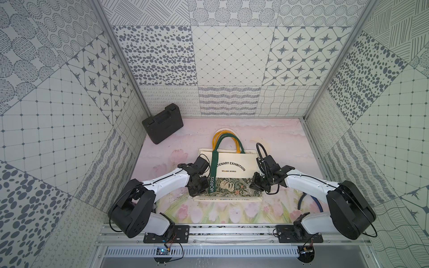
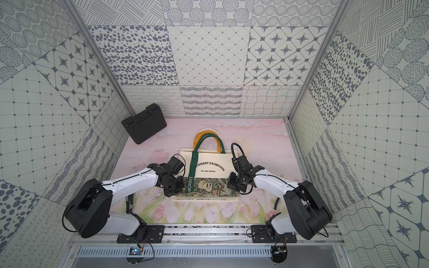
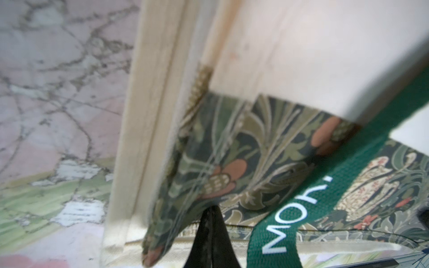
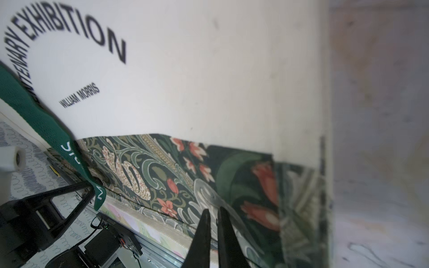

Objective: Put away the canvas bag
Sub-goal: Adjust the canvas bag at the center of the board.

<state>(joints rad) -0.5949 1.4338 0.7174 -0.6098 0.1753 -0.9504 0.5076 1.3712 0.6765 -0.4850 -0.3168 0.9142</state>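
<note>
The cream canvas bag [image 1: 232, 162] [image 2: 209, 160] lies flat mid-table, printed "CENTENARY EXHIBITION", with a dark floral band [image 1: 232, 189] along its near edge. Its yellow and green handles [image 1: 226, 139] point toward the back wall. A green "MORRIS" strap [image 1: 214, 171] crosses its left side. My left gripper [image 1: 204, 185] [image 2: 180, 188] is at the bag's near left corner. In the left wrist view that gripper [image 3: 210, 208] is shut, pinching a fold of floral fabric [image 3: 185, 162]. My right gripper [image 1: 254, 183] [image 2: 229, 183] [image 4: 214, 210] is at the near right corner, nearly closed on the floral band [image 4: 162, 176].
A black hard case [image 1: 162, 124] [image 2: 144, 123] leans in the back left corner. Patterned walls enclose the table on three sides. The metal rail [image 1: 232, 232] carrying both arm bases runs along the front edge. A pair of pliers [image 1: 304, 201] lies by the right arm.
</note>
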